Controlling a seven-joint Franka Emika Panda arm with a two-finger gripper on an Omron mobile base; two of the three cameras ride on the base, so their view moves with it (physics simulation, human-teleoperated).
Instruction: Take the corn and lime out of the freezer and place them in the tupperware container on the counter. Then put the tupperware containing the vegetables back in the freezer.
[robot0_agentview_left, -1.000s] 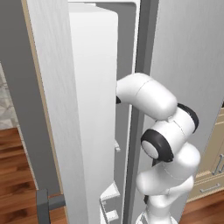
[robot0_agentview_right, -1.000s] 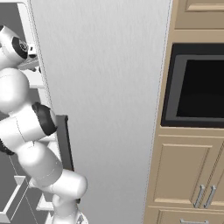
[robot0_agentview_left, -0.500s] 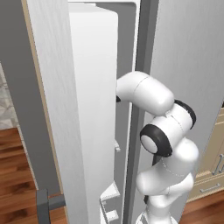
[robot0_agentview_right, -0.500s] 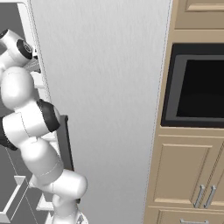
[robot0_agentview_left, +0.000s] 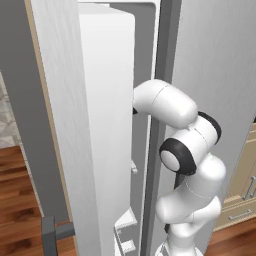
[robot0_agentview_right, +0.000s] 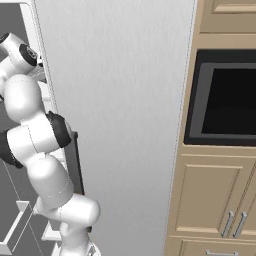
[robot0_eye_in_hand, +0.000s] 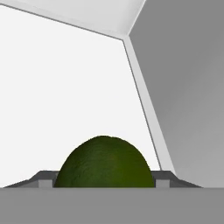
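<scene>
The lime (robot0_eye_in_hand: 104, 164), dark green and round, lies on a white shelf inside the freezer (robot0_eye_in_hand: 65, 87). My gripper (robot0_eye_in_hand: 104, 181) sits around it, a dark fingertip (robot0_eye_in_hand: 46, 180) pressed against each side, shut on it. In the left base view my arm reaches past the open white door (robot0_agentview_left: 102, 125) into the freezer (robot0_agentview_left: 150, 40), and the hand is hidden in there. The right base view has the wrist (robot0_agentview_right: 20, 52) entering beside the freezer's grey side (robot0_agentview_right: 115, 125). The corn, tupperware container and counter are out of view.
The freezer's grey inner wall (robot0_eye_in_hand: 188, 87) stands close on the right of the lime. Beige cabinets (robot0_agentview_right: 215, 200) and a black oven (robot0_agentview_right: 225, 100) stand right of the freezer. White door bins (robot0_agentview_left: 125, 235) hang low on the door, over a wood floor (robot0_agentview_left: 20, 200).
The elbow has lifted slightly and the forearm has pushed a little deeper into the freezer. The base has stayed put.
</scene>
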